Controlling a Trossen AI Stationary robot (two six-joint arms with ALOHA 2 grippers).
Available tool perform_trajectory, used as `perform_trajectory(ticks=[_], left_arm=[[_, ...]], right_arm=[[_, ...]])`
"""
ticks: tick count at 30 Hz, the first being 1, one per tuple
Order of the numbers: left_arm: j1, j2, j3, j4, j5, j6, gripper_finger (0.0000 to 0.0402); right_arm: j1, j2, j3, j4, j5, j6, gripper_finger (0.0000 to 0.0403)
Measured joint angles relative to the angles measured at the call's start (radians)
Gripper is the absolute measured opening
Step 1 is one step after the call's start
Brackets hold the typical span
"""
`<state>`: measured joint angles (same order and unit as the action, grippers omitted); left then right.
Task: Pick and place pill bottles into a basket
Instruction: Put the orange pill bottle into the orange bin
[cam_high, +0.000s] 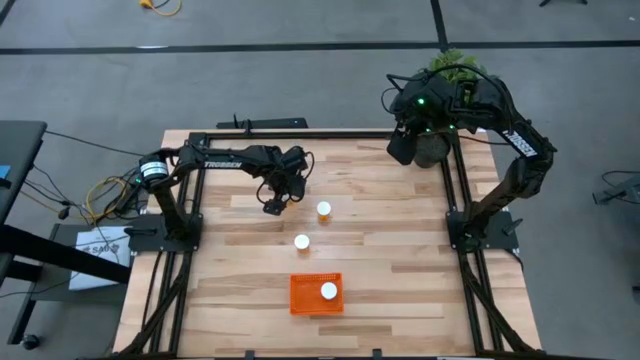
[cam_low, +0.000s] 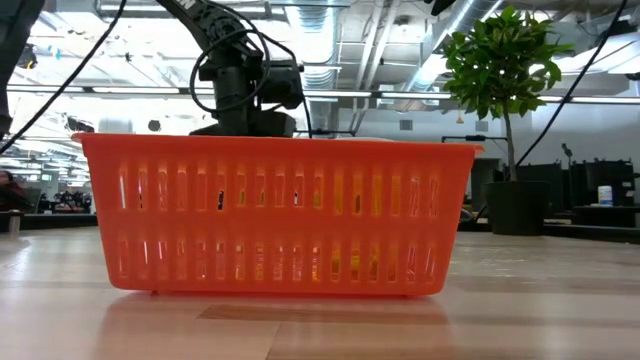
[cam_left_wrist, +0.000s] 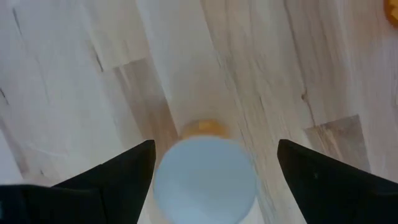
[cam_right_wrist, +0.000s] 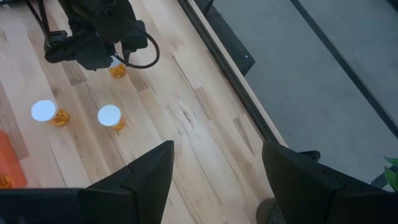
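My left gripper (cam_high: 273, 207) is open above a pill bottle (cam_left_wrist: 205, 180). Its fingers stand on either side of the bottle's white cap, with a gap on each side. The bottle stands upright on the table and also shows in the right wrist view (cam_right_wrist: 117, 70). Two more bottles stand upright on the table (cam_high: 324, 210) (cam_high: 302, 242). Another bottle (cam_high: 328, 291) stands in the orange basket (cam_high: 305, 295) near the table's front. My right gripper (cam_high: 403, 150) is open and empty at the far right, by the plant pot.
A black plant pot with a green plant (cam_high: 432, 148) stands at the table's far right corner, beside my right arm. Black frame rails (cam_high: 455, 200) run along the table's sides. In the low view the basket (cam_low: 270, 215) fills the foreground.
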<state>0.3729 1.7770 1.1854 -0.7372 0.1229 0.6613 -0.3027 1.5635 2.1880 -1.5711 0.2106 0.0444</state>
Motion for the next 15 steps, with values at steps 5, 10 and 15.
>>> perform_trajectory(ticks=[5,10,15], left_arm=[[0.001,0.006,0.0,0.01,0.002,0.0,0.0328],[0.005,0.023,0.001,0.013,0.013,-0.001,0.0328],[0.009,0.036,0.0,0.004,0.027,-0.011,0.0328]], right_arm=[[0.0,0.0,0.0,0.0,0.0,0.0,0.024],[0.001,0.0,0.0,0.0,0.0,0.0,0.024],[0.001,0.0,0.0,0.0,0.0,0.0,0.024]])
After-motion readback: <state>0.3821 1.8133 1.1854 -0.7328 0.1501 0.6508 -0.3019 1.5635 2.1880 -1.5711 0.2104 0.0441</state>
